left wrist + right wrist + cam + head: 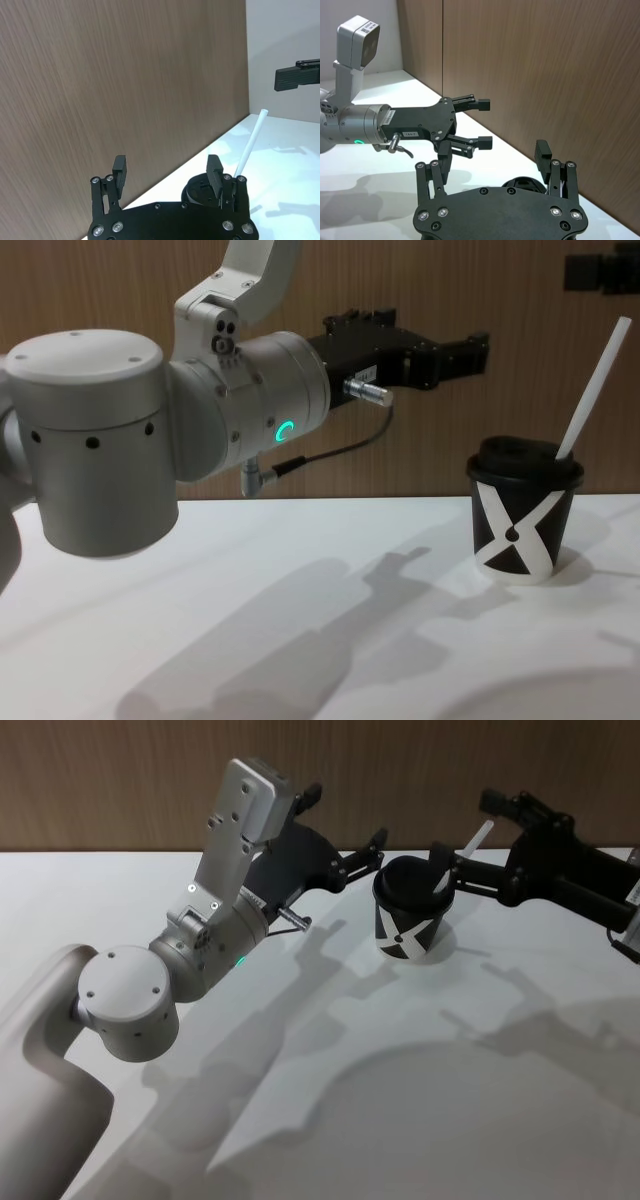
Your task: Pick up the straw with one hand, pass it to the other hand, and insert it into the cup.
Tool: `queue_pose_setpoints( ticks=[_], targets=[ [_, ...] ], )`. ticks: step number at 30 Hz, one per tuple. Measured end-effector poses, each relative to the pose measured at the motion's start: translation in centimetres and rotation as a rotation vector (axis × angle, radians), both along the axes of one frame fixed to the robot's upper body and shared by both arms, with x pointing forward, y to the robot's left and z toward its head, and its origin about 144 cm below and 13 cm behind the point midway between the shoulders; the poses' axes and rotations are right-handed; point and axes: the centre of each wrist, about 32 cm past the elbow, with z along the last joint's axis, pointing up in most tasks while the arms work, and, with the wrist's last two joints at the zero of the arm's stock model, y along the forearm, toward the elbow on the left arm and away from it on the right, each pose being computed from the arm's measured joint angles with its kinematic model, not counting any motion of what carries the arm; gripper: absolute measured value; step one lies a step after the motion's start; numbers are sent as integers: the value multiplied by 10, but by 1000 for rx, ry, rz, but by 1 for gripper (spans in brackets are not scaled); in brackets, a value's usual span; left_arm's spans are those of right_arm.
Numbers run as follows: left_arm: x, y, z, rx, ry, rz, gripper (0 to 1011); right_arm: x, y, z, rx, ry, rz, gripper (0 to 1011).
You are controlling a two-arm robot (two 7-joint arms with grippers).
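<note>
The black cup [408, 918] with a white X stands upright on the white table [330, 1120] at the back. The white straw [478, 834] stands in its lid, leaning toward the robot's right, and nothing holds it. In the chest view the straw [594, 390] rises well above the cup [522, 528]. My left gripper [372, 855] hovers open just left of the cup's lid. My right gripper [447, 872] hangs open above the cup's right side, with the lid [524, 184] below its spread fingers. The left wrist view looks past the open left gripper [167, 170] at the straw [251, 145].
A brown wood-grain wall [120, 790] runs close behind the cup and both grippers. The left arm's big grey elbow joint [130, 1000] sits low over the table's left part. Arm shadows fall across the table's front half.
</note>
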Motion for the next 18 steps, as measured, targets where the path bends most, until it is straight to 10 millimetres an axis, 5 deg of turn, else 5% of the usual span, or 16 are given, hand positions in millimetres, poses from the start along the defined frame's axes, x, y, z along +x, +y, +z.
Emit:
queue_pose_setpoints(
  ticks=[18],
  targets=[
    [0, 0, 0, 5, 7, 1, 1003, 0, 0, -1, -8, -10, 2, 1001]
  ],
)
